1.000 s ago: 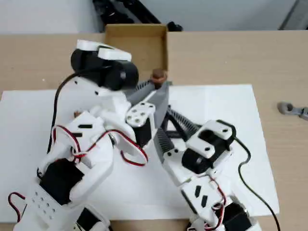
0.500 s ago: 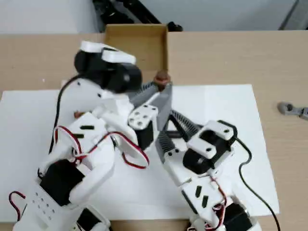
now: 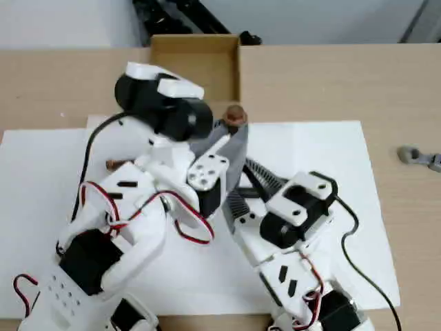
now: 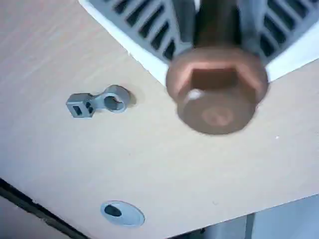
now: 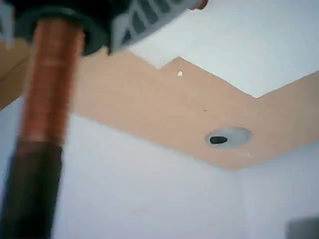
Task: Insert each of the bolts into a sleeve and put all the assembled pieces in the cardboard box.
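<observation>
My left gripper is shut on a copper-brown bolt, held just in front of the cardboard box's near right corner and above the white sheet's far edge. In the left wrist view the bolt's hex head sits between the grey ribbed fingers. The right wrist view shows the bolt's threaded shaft running into a dark sleeve. My right gripper lies under the left one and appears shut on that sleeve; its fingertips are hidden. Another bolt lies on the sheet at the left.
A white sheet covers the middle of the wooden table. A small grey wrench-like part lies on the bare wood at the far right. The two arms crowd the sheet's centre and near side.
The left arm has shifted slightly right and toward me, carrying the bolt with it. The right arm has stayed where it was.
</observation>
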